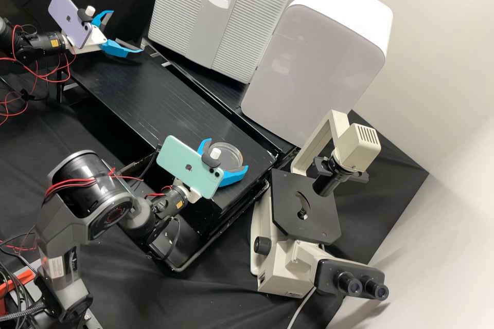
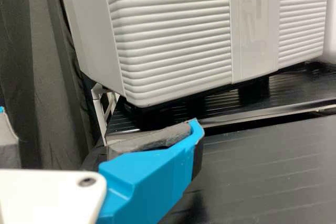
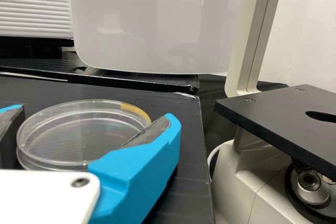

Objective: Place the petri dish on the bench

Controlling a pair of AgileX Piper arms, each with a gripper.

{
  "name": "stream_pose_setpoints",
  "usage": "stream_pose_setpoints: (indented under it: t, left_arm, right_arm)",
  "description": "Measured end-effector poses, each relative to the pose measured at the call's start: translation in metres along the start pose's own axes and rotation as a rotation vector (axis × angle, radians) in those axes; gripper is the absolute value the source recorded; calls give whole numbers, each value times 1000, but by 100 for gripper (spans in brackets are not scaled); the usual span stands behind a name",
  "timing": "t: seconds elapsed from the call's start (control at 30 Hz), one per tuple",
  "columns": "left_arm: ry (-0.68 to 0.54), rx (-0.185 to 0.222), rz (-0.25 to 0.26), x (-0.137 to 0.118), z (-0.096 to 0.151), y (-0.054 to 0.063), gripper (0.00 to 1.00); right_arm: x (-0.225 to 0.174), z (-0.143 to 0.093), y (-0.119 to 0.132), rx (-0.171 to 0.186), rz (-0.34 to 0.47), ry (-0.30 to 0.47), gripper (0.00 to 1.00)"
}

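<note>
My right hand (image 1: pixel 227 153) is spread wide around the petri dish (image 3: pixel 79 129), low over the near end of the bench (image 1: pixel 154 97). One grey pad (image 3: pixel 157 127) lies against the rim on one side, the other pad on the opposite side, and I judge that I have hold of it by the edge. The dish sits level between my fingers, clear and shallow, with a yellowish band on the part of its rim farthest from my wrist.

Most of the job looks done: the dish is over the bench, upright, in from the corner just beyond my fingertips. I cannot tell whether its base touches the surface or hangs slightly above. What is left, as I judge it, is to settle it flat if need be, ease both fingers off evenly, and draw back without dragging the rim.

The microscope (image 1: pixel 280 272) stands on my right hand's outer side, well clear of the dish. My left hand (image 1: pixel 127 31) is at the bench's other end, well apart, its fingers wide open with nothing between them; I see no part for it in this task.
</note>
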Motion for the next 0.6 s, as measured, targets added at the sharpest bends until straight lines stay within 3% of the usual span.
stream_pose_setpoints:
  t: [0.3,0.47,0.53,0.6]
  left_arm:
    - [0,0,0,0,0,0,100]
    - [0,0,0,0,0,0,100]
    - [0,0,0,0,0,0,100]
    - [0,0,0,0,0,0,100]
  right_arm:
    - [-3,0,1,0,3,-1,100]
    - [-19,-1,8,9,69,-8,100]
    - [-31,-4,16,19,122,-11,100]
    - [-45,-6,24,59,172,-1,100]
